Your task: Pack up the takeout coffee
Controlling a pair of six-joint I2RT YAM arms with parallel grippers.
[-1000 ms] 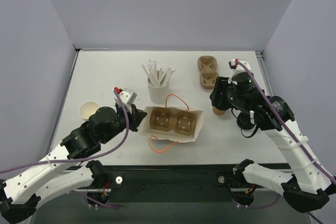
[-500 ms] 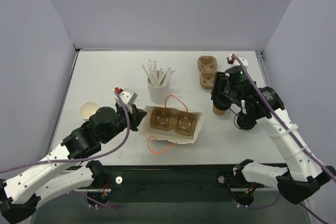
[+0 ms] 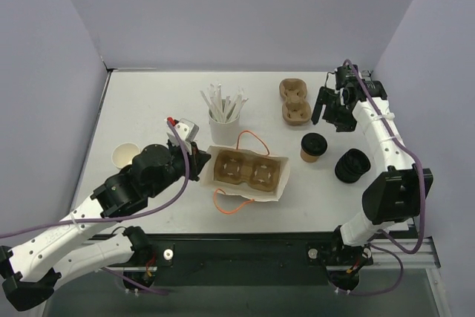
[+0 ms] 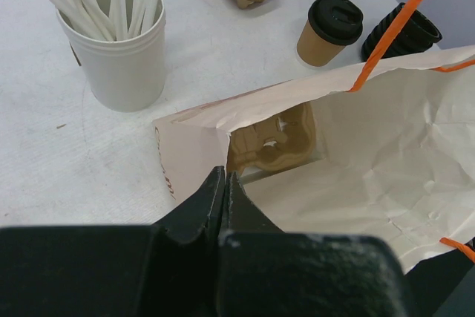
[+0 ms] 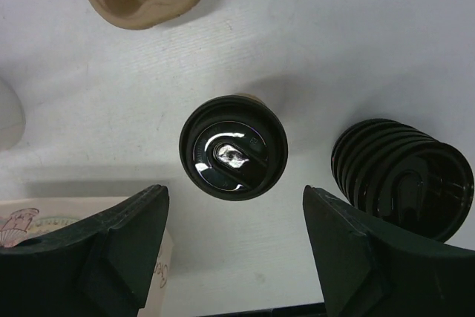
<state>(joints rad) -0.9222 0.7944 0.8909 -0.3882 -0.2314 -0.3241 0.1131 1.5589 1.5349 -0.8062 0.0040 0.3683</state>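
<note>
Right claw (image 5: 234,246) has come down above the takeout coffee (image 3: 313,146), jaws wide; it stands alone on the tabletop (image 3: 148,102). Left claw (image 4: 225,183) unchanged, pinched on the bag (image 4: 356,154) rim.

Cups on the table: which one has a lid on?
The small brown cup right of the white bag: it alone wears a black lid. The white cup holds straws, and the cup at the left edge stands open.

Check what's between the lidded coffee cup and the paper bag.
Nothing: only bare table lies between the takeout coffee and the white paper bag, as seen in the top view; the left wrist view agrees.
</note>
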